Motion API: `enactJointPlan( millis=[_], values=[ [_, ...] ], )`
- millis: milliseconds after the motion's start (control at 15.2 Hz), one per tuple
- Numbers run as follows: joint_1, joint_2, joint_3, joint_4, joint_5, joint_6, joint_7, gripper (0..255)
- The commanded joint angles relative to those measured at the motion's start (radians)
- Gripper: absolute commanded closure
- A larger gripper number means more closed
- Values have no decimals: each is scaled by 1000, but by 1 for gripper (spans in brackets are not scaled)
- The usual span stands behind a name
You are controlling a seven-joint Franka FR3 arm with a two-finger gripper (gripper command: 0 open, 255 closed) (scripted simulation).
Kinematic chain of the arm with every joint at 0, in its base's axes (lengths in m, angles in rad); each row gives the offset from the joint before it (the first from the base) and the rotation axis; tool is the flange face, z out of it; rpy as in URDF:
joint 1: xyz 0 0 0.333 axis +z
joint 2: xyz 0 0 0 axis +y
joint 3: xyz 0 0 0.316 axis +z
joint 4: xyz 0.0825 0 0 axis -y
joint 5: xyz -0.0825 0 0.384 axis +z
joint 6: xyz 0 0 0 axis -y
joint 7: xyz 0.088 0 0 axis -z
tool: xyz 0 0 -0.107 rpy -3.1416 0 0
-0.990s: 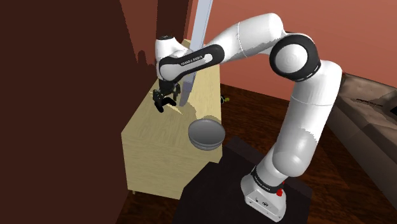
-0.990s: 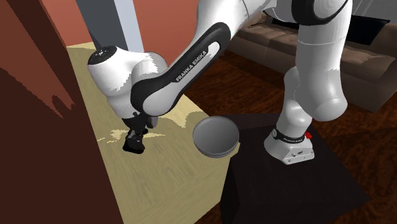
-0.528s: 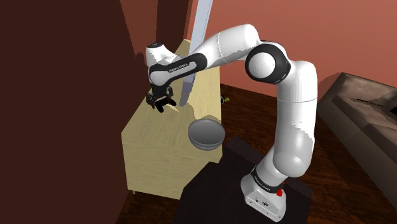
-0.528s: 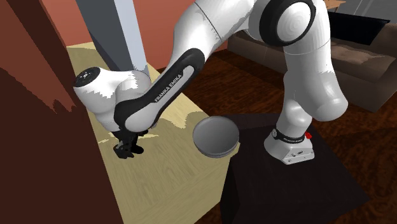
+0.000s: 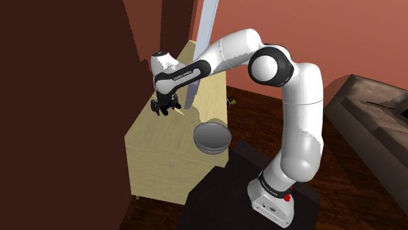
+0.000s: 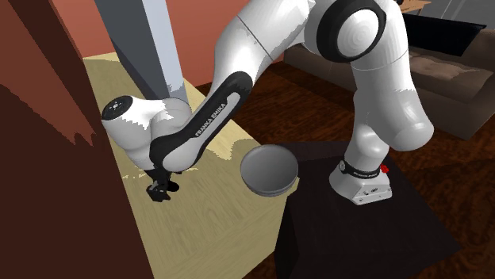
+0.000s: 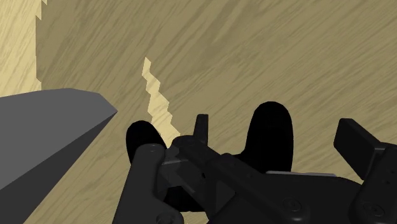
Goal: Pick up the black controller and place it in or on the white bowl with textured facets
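claw [image 7: 251, 137] is wide: fingers [image 7: 356, 143] straddle the black controller [image 7: 273, 130] without clasping it, and bare wood shows between one finger and the nearer grip. the controller lies on top of the cabinet [image 5: 160, 163] right under the claw, matte black with two rounded lobe grips. shoulder view: the bowl [image 5: 211, 137] is plain grey, smooth and round, at 4 o'clock from the claw on the cabinet's edge; the cabinet is pale wood with streaky grain, and a flat grey upright panel [image 5: 208, 26] stands at 1 o'clock.

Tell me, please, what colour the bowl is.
The bowl is plain grey; it shows best in the second exterior view.
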Motion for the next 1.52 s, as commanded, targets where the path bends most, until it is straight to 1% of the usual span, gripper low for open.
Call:
enactJointPlan(
  millis=[0,198,264,858,1452],
  values=[
    [0,1,0,1,0,1,0,0],
    [0,1,0,1,0,1,0,0],
    [0,1,0,1,0,1,0,255],
    [0,1,0,1,0,1,0,255],
    [-5,-66,9,23,18,-87,-20,255]
  ],
)
